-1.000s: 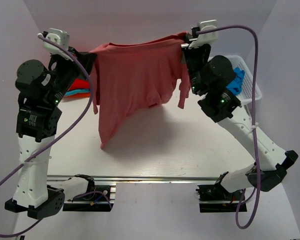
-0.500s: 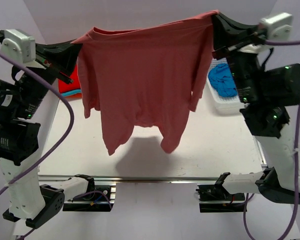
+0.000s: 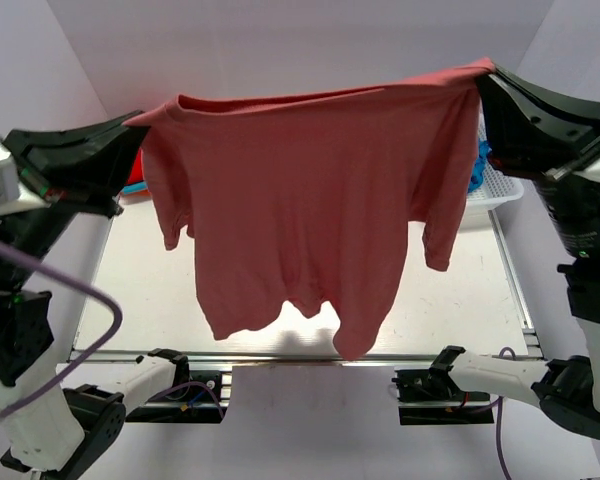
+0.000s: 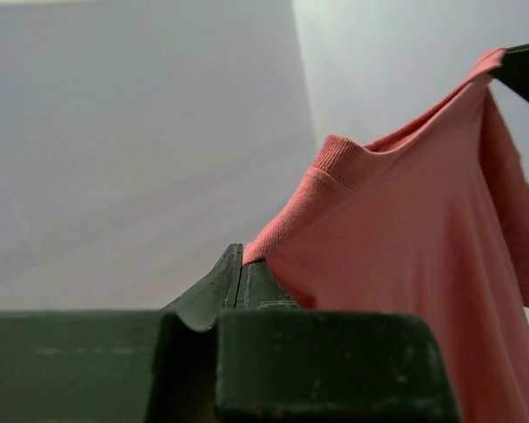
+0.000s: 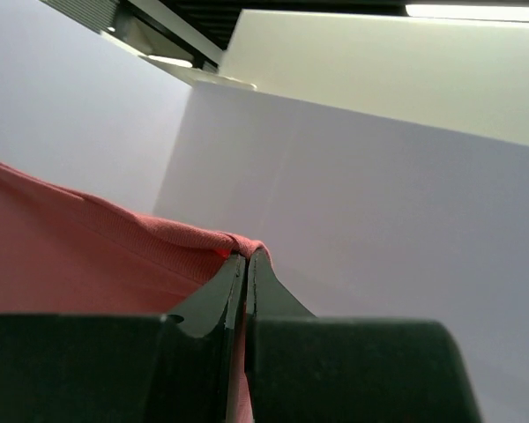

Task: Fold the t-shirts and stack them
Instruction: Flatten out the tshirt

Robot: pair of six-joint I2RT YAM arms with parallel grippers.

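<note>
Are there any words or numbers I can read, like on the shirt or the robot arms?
None can be read.
The rose-red t-shirt is plain, no print or label showing.
The left gripper and right gripper holding it show no lettering.
Any marks on the right arm are too blurred to read.

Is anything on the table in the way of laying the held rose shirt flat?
Nothing visible: the table beside the rose shirt is bare except at its back corners, though the shirt hides its middle. The white basket sits at the far right edge.
</note>
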